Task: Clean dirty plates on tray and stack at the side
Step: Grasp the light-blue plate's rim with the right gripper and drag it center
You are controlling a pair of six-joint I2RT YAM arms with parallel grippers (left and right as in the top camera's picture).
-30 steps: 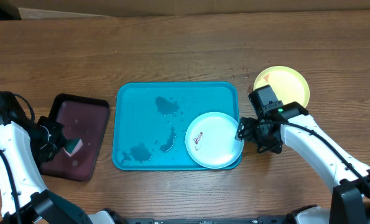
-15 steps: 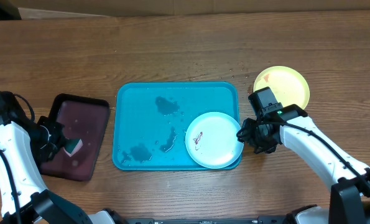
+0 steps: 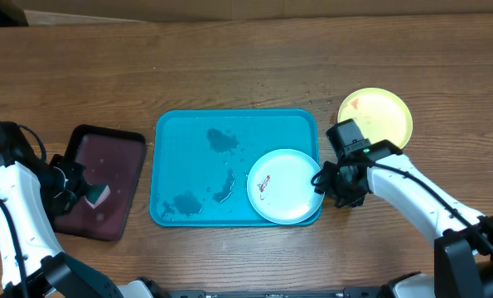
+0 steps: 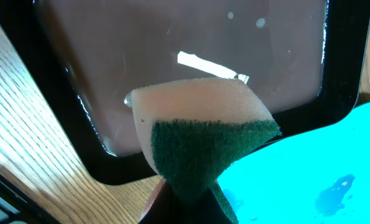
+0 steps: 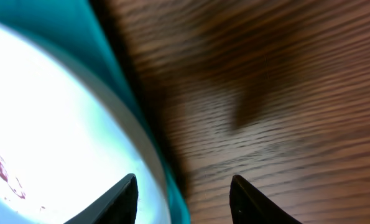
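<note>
Right end effector [image 5: 185, 199] is sitting at the 3 o'clock edge of the plate [image 3: 283, 186], fingers apart, one over the white rim and the other over bare wood. The wrist view is showing a gap on both sides, so I am reading this as straddling rather than pinching.

I am seeing the plate lying in the tray [image 3: 188, 132], in its 4 o'clock corner and tight against the raised rim. It is carrying a small red smear [image 3: 263, 184] toward its 9 o'clock side. The yellow plate [image 3: 379, 112] is lying off the tray on the surface [image 3: 229, 66], at about 2 o'clock from it, with a small reddish mark near its own edge. I am not making out a third plate for certain.

Left end effector [image 3: 84, 190] is hanging over the maroon tray [image 3: 105, 157], at 9 o'clock from the tray, clamped on a sponge [image 4: 200, 130] with its green scouring face visible from above.

I am judging that the step in hand is taking hold of the white plate by its rim so it can be wiped. The next move is calling for a pinch on the plate's edge alone. The tray's wall is running just beside it, so I am watching that the outer finger is not catching that too. After that the sponge is needing to come across from 9 o'clock to the smear.

I am finding no brand, label or writing that can be read.
</note>
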